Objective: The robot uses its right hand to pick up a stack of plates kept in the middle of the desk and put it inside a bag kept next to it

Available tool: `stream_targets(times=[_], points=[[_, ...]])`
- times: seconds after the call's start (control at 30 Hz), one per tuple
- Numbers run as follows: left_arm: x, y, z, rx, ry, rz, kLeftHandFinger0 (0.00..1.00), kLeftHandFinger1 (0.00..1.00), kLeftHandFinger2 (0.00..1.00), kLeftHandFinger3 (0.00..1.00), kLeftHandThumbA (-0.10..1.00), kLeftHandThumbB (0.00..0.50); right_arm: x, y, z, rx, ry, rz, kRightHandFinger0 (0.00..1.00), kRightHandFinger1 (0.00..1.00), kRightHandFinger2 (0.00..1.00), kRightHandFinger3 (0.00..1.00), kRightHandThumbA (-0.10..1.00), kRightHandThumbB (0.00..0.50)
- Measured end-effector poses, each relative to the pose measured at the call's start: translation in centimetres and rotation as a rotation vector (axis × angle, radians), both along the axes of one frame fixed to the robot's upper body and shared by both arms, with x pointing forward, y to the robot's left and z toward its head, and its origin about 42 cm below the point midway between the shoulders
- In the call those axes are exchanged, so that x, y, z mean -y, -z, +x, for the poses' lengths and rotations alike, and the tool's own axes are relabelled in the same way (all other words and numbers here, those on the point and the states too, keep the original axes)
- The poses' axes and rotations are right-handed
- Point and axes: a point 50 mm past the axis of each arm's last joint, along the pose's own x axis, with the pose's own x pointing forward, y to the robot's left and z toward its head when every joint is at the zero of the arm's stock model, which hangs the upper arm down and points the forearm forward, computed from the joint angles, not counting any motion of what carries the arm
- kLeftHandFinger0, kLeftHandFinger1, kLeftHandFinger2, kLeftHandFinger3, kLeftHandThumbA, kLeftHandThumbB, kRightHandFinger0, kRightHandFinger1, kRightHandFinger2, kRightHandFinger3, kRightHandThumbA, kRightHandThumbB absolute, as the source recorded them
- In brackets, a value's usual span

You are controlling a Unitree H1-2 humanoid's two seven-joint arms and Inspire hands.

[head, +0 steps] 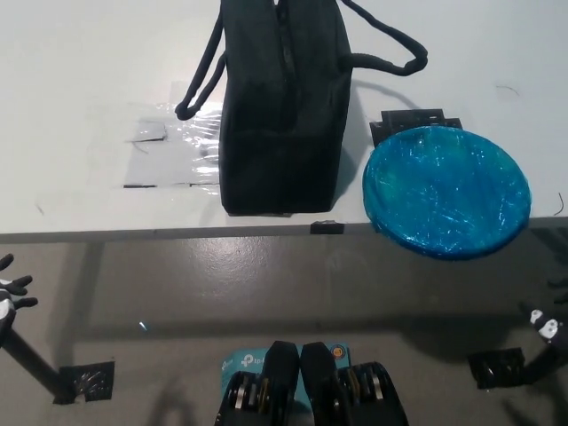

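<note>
Left hand (11, 297), black with white patches, sits at the far left edge, low, below the desk edge and over the grey floor; only part of it shows, fingers spread apart, holding nothing. A dark leg runs down from near it to a black taped patch (89, 380) on the floor.

On the white desk (80, 71), left of centre, a patch of clear tape or plastic film (173, 146) is stuck flat to the surface, shiny, with small dark tape bits at its edges. Just right of it, touching or overlapping its right edge, stands a black bag (282, 115), upright, long side running away from the camera, zipper line along the top. Cannot tell if the top is open. One strap loops out to the left over the film, the other loops out to the right near the top.

A small black tape piece (327, 228) sits at the desk's front edge, just below the bag's right corner.

Right of the bag, close but apart, lies the stack of plates (446, 191), blue, wrapped in shiny film, round, flat, overhanging the desk's front edge. Black tape (417, 122) shows behind its upper left rim.

Right hand (543, 327), bottom right, low over the floor, well below the plates; only a small part is visible, cannot tell its fingers' state.
</note>
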Motion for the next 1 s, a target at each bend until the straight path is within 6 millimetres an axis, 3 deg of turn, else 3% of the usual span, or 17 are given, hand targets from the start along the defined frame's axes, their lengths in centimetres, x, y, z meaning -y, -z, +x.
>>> stream_targets(times=[0.3,0.47,0.7,0.97,1.0], points=[[0.0,0.1,0.0,-0.005,0.0,-0.002,0.59,0.71,0.85,1.0,-0.1,0.0,-2.9,-2.9,-0.2,0.075,-0.092,-0.217,1.0,1.0,1.0,1.0,1.0,0.5],[0.0,0.2,-0.1,-0.009,-0.001,-0.002,0.63,0.72,0.85,1.0,-0.1,0.0,-4.7,-3.9,-0.3,0.104,-0.143,-0.33,1.0,1.0,1.0,1.0,1.0,0.5],[0.0,0.3,-0.3,-0.015,-0.002,-0.003,0.6,0.71,0.86,1.0,-0.1,0.0,-6.6,-5.3,-0.3,0.153,-0.205,-0.499,1.0,1.0,1.0,1.0,1.0,0.5],[0.0,0.4,-0.3,-0.016,-0.002,-0.003,0.58,0.7,0.85,1.0,-0.1,0.0,-7.6,-6.7,1.4,0.211,-0.251,-0.746,1.0,1.0,1.0,1.0,1.0,0.5],[0.0,0.4,-0.3,-0.016,-0.002,-0.003,0.62,0.72,0.88,1.0,-0.1,0.0,-7.7,-6.9,1.7,0.22,-0.255,-0.773,1.0,1.0,1.0,1.0,1.0,0.5]])
